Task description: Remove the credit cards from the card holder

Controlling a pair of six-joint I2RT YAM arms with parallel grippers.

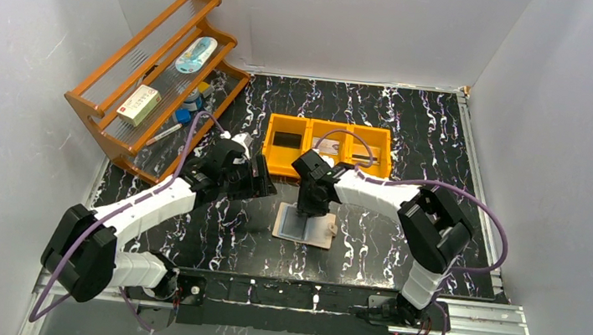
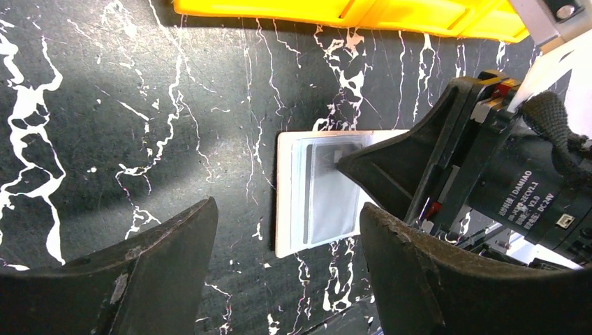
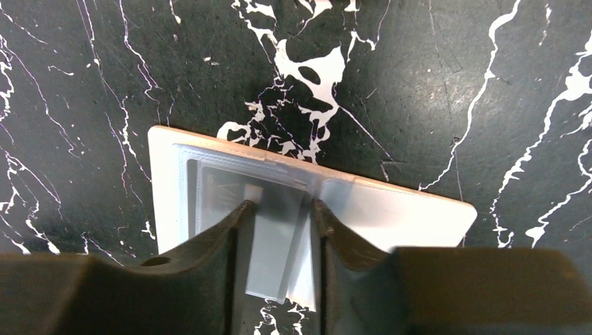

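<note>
Right gripper (image 1: pixel 310 209) stands on the one open card holder (image 1: pixel 290 222), flat on the table (image 1: pixel 423 140) just before the orange tray (image 1: pixel 332 123), whose three compartments each seem to hold something flat. From the left wrist, the left gripper (image 2: pixel 287 211) hangs spread and empty beside the holder. From the right wrist, its fingers (image 3: pixel 209 255) are still apart over the holder's clear sleeve: the job looks unfinished.

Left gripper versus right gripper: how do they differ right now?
The left gripper has its black fingers wide apart and empty; the right gripper has them narrower, astride a silvery sleeve panel. The left is clear of the small flat beige card holder; the right is down on it. Both point at the holder.
</note>
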